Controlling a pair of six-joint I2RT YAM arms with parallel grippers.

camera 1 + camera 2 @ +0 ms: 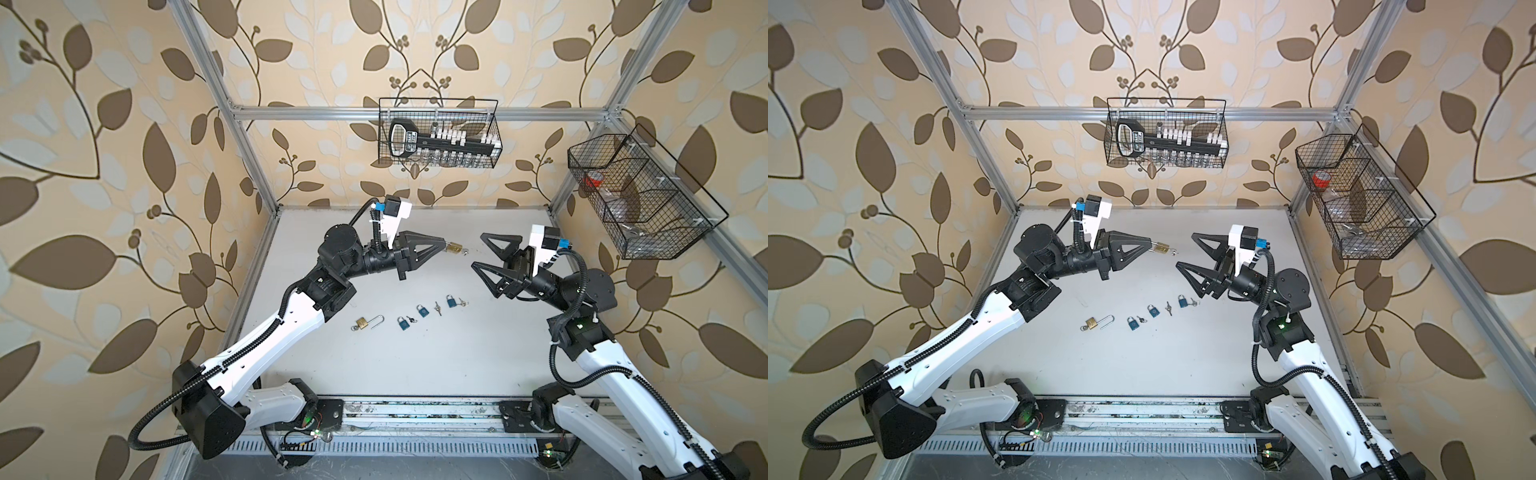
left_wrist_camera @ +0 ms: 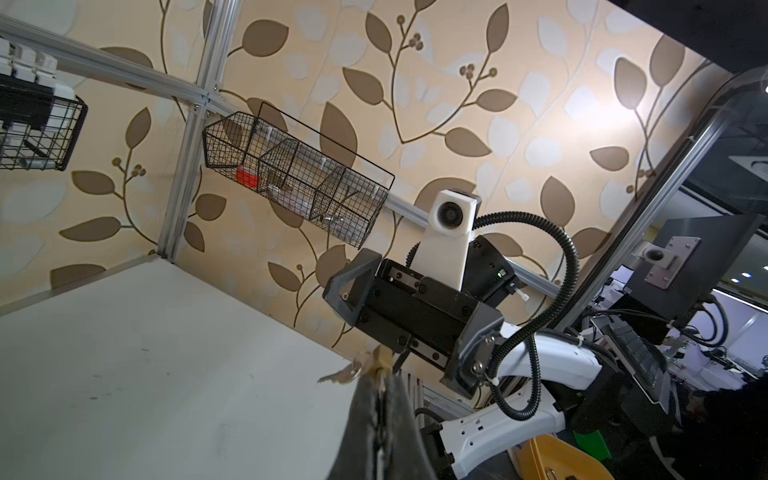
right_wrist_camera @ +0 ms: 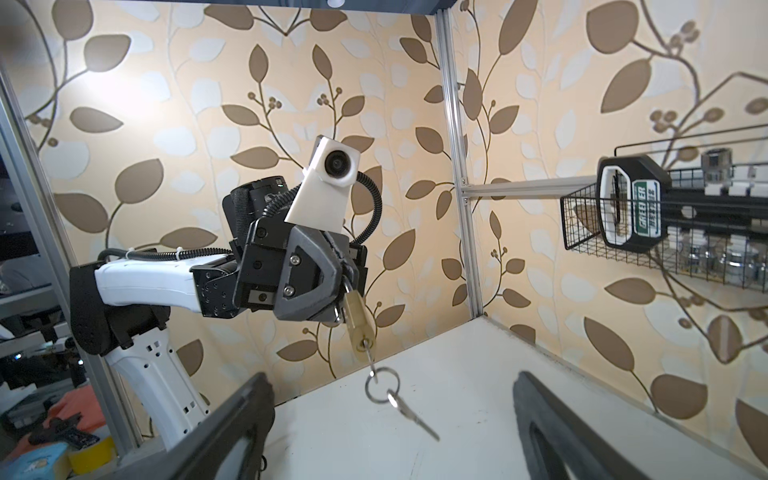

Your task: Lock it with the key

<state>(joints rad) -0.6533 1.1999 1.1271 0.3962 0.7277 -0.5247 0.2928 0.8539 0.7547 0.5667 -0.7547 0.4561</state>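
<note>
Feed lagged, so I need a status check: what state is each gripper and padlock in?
Left gripper: shut on hanging brass padlock.
Right gripper: open, empty.
Hanging brass padlock: held by its shackle, key in keyhole; locked or not, cannot tell.
Long-shackle padlock: on table, shackle open.
Blue padlocks: on table, shackles look closed.

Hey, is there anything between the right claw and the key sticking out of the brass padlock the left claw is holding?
Nothing visible. Only open air separates the open right claw from the key in the brass padlock, held by the shut left claw. A ring with a spare key dangles from it.
</note>
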